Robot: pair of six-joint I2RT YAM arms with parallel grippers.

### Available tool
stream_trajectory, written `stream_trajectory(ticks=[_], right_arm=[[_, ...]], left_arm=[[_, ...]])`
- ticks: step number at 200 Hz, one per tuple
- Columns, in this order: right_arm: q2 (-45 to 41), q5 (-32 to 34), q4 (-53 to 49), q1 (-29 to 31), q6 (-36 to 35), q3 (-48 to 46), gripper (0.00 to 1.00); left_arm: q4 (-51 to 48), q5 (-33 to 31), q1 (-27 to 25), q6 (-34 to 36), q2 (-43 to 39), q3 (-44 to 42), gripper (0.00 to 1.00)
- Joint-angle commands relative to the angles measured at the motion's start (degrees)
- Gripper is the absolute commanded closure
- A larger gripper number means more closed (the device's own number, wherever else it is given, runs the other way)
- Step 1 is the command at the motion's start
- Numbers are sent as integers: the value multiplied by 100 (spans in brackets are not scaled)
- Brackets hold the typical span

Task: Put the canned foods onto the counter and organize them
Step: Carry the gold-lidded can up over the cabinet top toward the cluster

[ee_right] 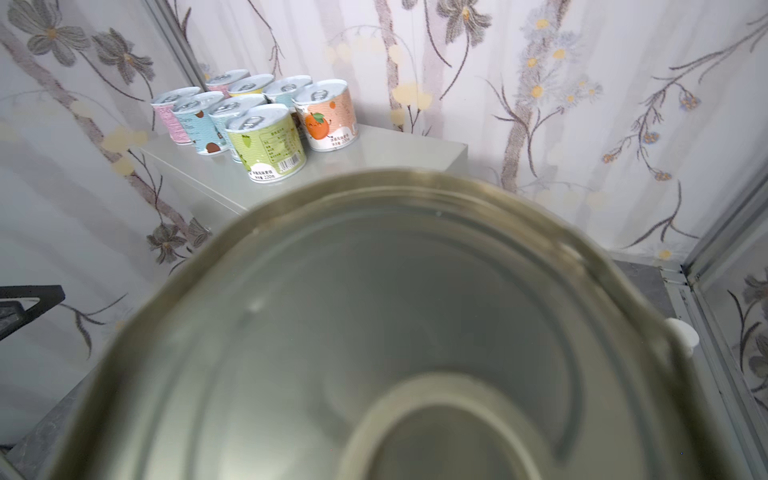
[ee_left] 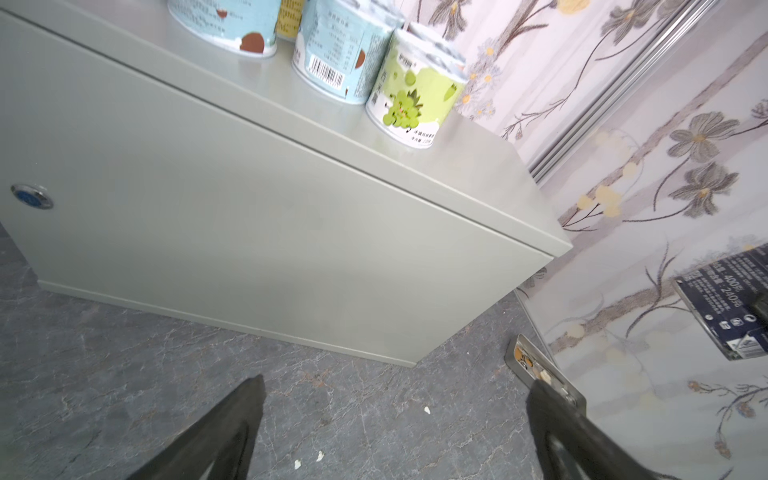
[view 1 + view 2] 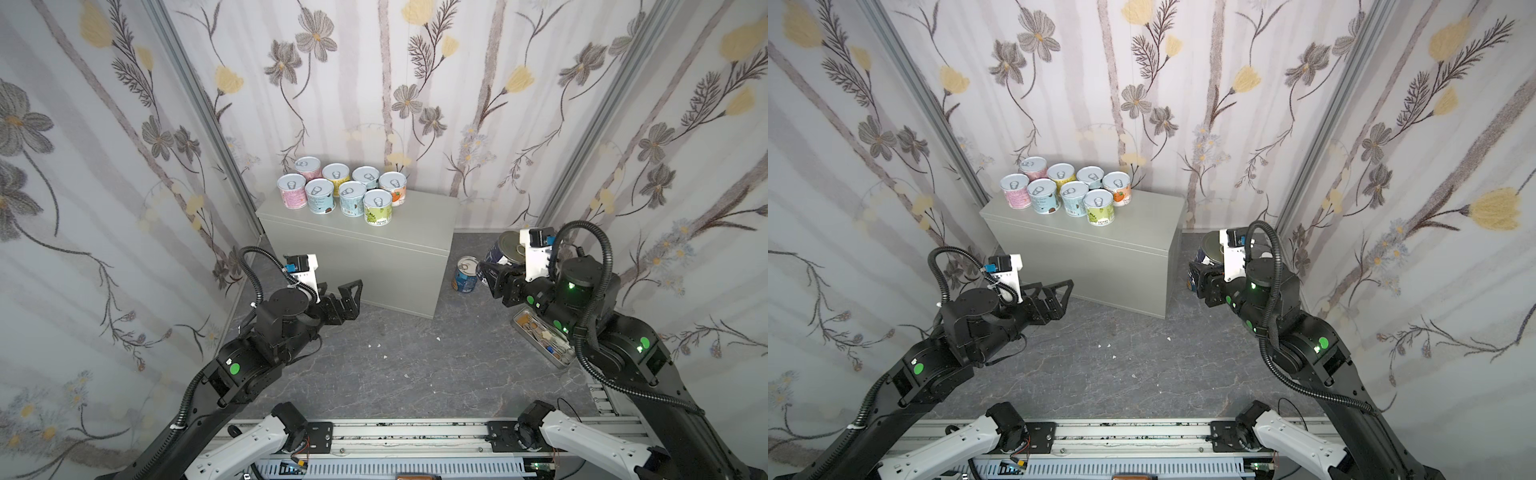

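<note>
Right of the counter's right end: dark navy can [image 3: 510, 248], lifted clear of the floor and tilted, its lid filling most of the right wrist view.
Right gripper [image 3: 492, 270]: clamped on the navy can's side wall. My guess is a side grip leaves the base free to land flat.
Right arm: elbow low, wrist raised, aimed toward the counter's right end. The can is not yet over the top.
Blue can [image 3: 464, 274]: upright on the floor just beside the counter's right end, near the held can. Can't tell if they touch.
Short cans [image 3: 345, 191]: eight, upright, packed in two rows at the left rear of the counter top. The green-label can [image 3: 377, 207] sits nearest the front edge.
Counter [image 3: 424, 212]: the right third of the top is bare. That is likely the slot for the two taller cans, which would keep the sizes grouped.
Left gripper [image 2: 397, 380]: jaws spread wide, nothing in them.
Left arm: low in front of the counter's front face, left of centre, fingers pointing at it and toward the right arm's side.
Flat tin [image 3: 540, 338]: on the floor under the right forearm, not part of the job.
Progress: eight of ten are up, by my count.
</note>
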Motion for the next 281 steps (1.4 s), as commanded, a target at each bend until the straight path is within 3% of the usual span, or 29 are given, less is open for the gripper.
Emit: stream_trajectory(ticks=[1,87,131,229,281], right_arm=[[481,-311,-104,7,-377,718,45],[3130,-622,-845,-241,-705,3781,46],[4384,-683,-1003,-326,-722,5210,46],[5408,-594,223,-555,-895,5324,48],[5707,-707,654,-771,-931,5339,49]], left_arm=[[-205,-222,7,319,107,243,0],[-235,-598,92,675,364,100,0],[-27,-317,349,763,434,-290,0],[1370,-234,647,981,473,-1238,0],[1608,-398,648,960,457,-1528,0]])
